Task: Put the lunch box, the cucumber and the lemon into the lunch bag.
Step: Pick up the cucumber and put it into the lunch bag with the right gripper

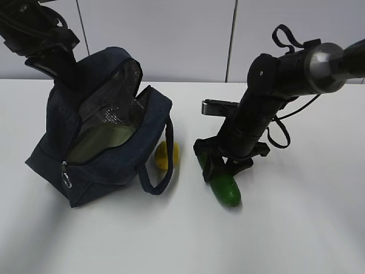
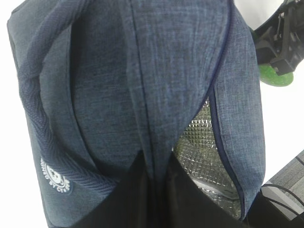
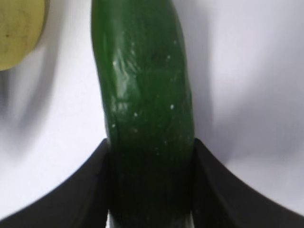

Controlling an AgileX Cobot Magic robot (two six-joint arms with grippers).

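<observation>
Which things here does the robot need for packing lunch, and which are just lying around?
Needed:
lunch bag, held open by the left gripper
lunch box, already inside the bag
cucumber, between the right gripper's fingers
lemon, beside the bag

Just lying around:
nothing else shows on the table

The lunch bag (image 1: 108, 148) gapes open at the table's (image 1: 296, 240) left, its mouth facing near and right, the lunch box (image 1: 105, 140) already filling the floor inside. A loop handle (image 1: 162, 165) droops across the lemon (image 1: 166, 155) (tucked just beside the bag's right wall). Bare tabletop stretches near and right of the cucumber (image 1: 225, 188).
</observation>
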